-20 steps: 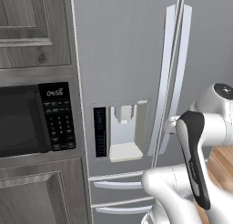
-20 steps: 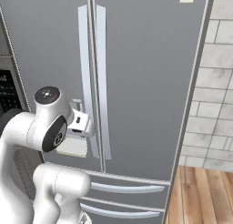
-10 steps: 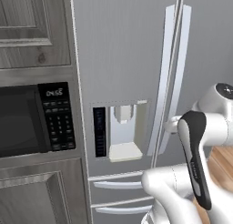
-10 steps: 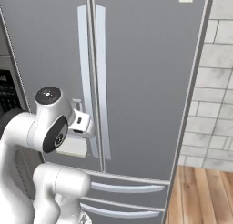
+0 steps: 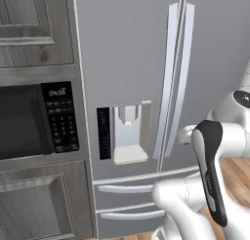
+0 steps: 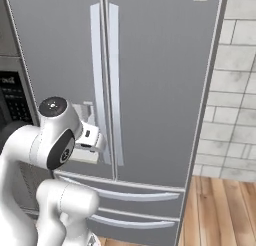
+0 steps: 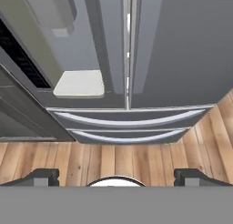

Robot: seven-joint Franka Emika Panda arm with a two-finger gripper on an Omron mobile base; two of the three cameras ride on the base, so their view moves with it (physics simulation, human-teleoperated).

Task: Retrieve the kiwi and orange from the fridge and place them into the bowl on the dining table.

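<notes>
The fridge [image 5: 132, 63] stands shut, both upper doors closed with their two pale handles [image 6: 105, 80] side by side along the centre seam. The dispenser [image 5: 128, 134] sits low on the left door, and two drawers [image 7: 129, 118] with curved pulls lie below the doors. The kiwi, orange and bowl cannot be seen.

The gripper [image 7: 116, 175] hangs in front of the fridge, close to the lower end of the handles and touching nothing. Its fingers [image 7: 43, 176] stand wide apart and hold nothing. In the hand view they frame the wooden floor [image 7: 113, 157] below the drawers.

A microwave [image 5: 34, 122] is set in grey wood cabinets [image 5: 34, 29] to the left of the fridge. A tiled wall [image 6: 235, 90] lies to its right.
</notes>
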